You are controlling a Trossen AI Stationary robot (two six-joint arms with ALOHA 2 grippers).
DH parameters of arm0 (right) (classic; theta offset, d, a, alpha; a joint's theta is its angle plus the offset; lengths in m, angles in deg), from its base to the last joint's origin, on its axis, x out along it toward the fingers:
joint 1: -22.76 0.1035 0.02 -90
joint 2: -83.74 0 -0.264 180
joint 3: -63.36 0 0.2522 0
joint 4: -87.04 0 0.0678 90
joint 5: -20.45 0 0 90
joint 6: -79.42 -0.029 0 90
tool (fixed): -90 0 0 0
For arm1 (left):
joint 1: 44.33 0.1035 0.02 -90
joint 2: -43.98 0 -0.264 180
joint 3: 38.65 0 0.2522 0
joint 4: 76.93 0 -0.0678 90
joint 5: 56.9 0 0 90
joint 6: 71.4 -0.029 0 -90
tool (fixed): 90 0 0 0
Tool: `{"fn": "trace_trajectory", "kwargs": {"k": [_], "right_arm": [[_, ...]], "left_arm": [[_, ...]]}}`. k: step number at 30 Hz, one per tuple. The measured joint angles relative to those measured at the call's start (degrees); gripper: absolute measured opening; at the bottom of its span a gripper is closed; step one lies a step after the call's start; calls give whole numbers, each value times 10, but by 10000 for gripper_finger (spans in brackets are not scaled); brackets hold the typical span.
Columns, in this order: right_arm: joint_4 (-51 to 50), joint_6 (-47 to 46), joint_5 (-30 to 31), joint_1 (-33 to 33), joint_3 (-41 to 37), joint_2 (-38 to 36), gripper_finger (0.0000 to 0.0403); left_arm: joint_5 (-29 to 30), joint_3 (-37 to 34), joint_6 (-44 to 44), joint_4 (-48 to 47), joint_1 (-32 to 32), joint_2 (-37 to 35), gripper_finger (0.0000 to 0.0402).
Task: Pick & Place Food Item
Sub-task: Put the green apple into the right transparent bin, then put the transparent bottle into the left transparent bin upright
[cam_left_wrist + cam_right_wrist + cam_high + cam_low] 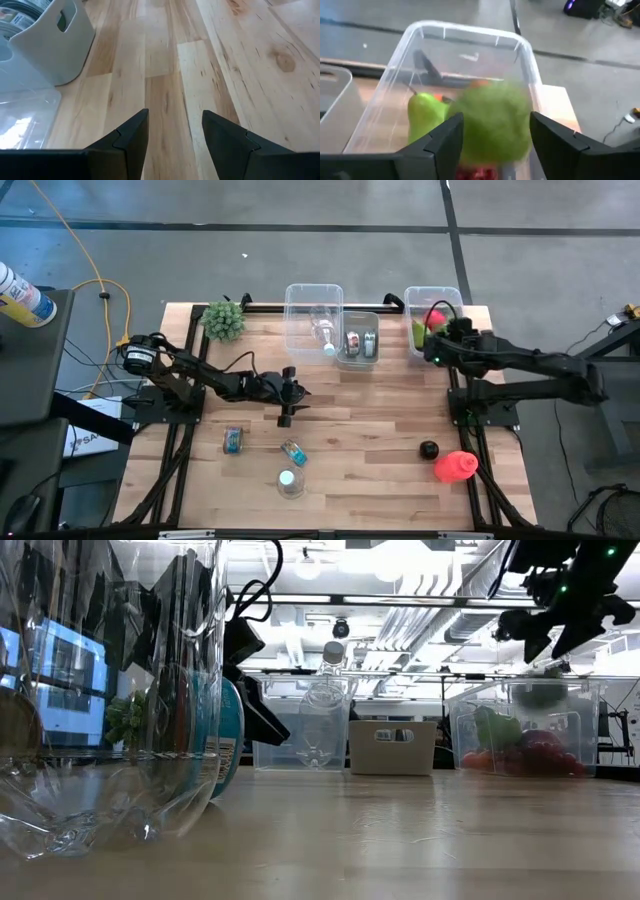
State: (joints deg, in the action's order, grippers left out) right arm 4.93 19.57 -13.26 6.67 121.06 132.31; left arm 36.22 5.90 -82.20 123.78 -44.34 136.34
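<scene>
My right gripper [438, 332] [495, 120] hangs open over the clear bin [432, 298] at the table's far right corner. A round green fruit [492, 125] shows blurred just beyond its spread fingers. In the low view this fruit [540, 692] sits below the fingertips [548, 640], at the bin's rim height, apart from them. A green pear [422, 115] and red fruit [540, 745] lie in the bin. My left gripper [288, 398] [175, 117] waits open above bare wood at mid-table.
At the far edge stand a clear bin holding a bottle [314, 315], a white basket of cans [358, 340] and a green plant [224, 320]. Two teal cans, a clear bottle [289, 482], a black ball [429, 449] and a red item [455, 466] lie nearer.
</scene>
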Motion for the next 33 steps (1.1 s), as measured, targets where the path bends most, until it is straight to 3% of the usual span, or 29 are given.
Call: {"fn": "trace_trajectory", "kwargs": {"k": [10,14,18,21,27,33], "right_arm": [[22,61,11,0,0,44,298],[98,141,70,17,0,52,326],[218,232,71,63,0,52,339],[308,308,32,98,0,52,341],[452,406,-142,141,0,60,339],[578,457,-250,133,1,145,336]], "left_arm": [[-3,0,35,3,0,0,176],[-18,2,50,-10,4,-16,176],[-19,2,49,-43,2,-62,176],[-19,2,49,-63,2,-96,176],[-19,3,66,-98,2,-127,176],[-19,2,85,-109,2,-127,176]]}}
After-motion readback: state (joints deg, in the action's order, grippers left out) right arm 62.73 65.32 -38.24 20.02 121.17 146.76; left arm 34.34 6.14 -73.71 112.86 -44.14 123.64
